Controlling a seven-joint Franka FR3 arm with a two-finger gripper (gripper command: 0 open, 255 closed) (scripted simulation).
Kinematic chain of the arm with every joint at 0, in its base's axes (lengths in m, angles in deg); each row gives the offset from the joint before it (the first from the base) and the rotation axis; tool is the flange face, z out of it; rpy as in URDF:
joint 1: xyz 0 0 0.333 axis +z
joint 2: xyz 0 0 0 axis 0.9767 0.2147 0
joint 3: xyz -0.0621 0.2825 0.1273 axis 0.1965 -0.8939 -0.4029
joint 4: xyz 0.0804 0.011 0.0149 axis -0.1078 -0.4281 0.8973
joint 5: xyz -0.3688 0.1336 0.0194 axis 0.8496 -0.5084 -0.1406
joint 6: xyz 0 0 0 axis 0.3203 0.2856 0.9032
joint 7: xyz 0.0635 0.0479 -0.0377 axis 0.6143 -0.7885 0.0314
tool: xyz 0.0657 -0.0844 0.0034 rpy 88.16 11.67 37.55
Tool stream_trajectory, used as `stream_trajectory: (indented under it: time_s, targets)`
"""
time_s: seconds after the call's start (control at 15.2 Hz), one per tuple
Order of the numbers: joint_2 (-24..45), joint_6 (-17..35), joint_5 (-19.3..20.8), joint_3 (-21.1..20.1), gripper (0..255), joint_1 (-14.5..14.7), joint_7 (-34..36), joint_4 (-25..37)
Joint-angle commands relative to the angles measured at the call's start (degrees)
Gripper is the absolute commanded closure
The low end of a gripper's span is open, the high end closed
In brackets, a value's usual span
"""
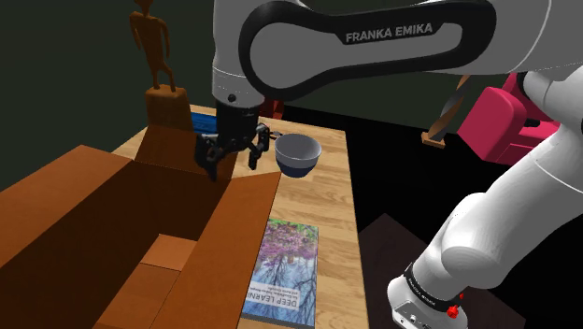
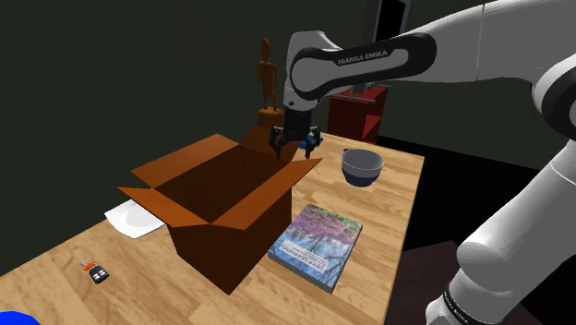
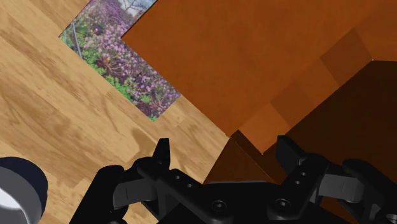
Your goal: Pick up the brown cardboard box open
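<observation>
Upward gapes the brown box (image 2: pixel 235 222), long axis along the table (image 2: pixel 392 217) — gripper (image 2: pixel 294 150) fingers apart, straddling one flap (image 2: pixel 297 170).

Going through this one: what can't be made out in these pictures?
Second exterior view: small black object on the table, too small to identify.
Second exterior view: white plate, partly hidden behind the brown box.
Shoulder view: the box's near end, cut off by the left and bottom edges.
Wrist view: whether the open gripper touches the flap corner between its fingers, unclear from this angle.

Dim, flat render; soft shadows.
</observation>
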Motion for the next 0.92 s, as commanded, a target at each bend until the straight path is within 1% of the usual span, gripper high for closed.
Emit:
stream_trajectory:
  time_s: [0.0, 0.07, 0.2, 0.26, 0.86]
  targets:
    - [0.04, 1.74, -0.07, -0.11, 0, 0.08, -0.05, -1.67]
    - [0.19, 2.95, -0.05, -0.19, 0, 0.12, -0.09, -2.74]
    - [0.18, 2.95, -0.06, -0.19, 0, 0.11, -0.09, -2.75]
    - [0.2, 2.99, -0.05, -0.21, 255, 0.12, -0.07, -2.77]
    - [0.19, 2.95, -0.05, -0.2, 255, 0.11, -0.09, -2.74]
